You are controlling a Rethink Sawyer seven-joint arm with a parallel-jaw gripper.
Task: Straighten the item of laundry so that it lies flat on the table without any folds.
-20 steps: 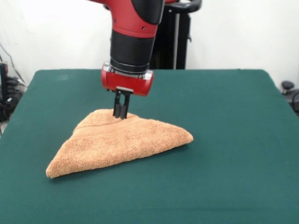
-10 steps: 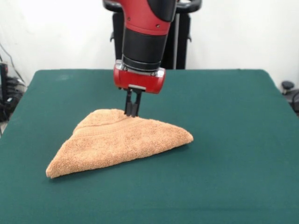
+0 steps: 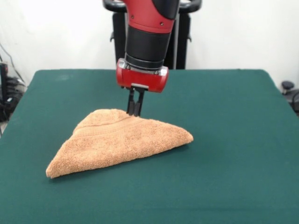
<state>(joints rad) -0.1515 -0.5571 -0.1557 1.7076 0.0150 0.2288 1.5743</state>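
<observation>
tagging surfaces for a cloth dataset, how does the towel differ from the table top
The towel is orange-tan looped terry; the table is dark green and smooth like felt. The towel is small and folded into a triangle with a thick doubled edge; the table is wide, rectangular and flat. The gripper hangs at the towel's far edge. Both look like soft fabric.

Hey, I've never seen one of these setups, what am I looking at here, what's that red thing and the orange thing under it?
The red and black thing is a robot arm reaching down from its stand at the far side of the table. The camera sits across the table, facing the robot. At the arm's tip is the gripper, two thin black fingers that look close together, just at the far edge of the towel. That orange-tan towel lies folded into a rough triangle on the dark green tabletop. The gripper is not pinching the cloth. The job is to spread the towel out flat.
</observation>
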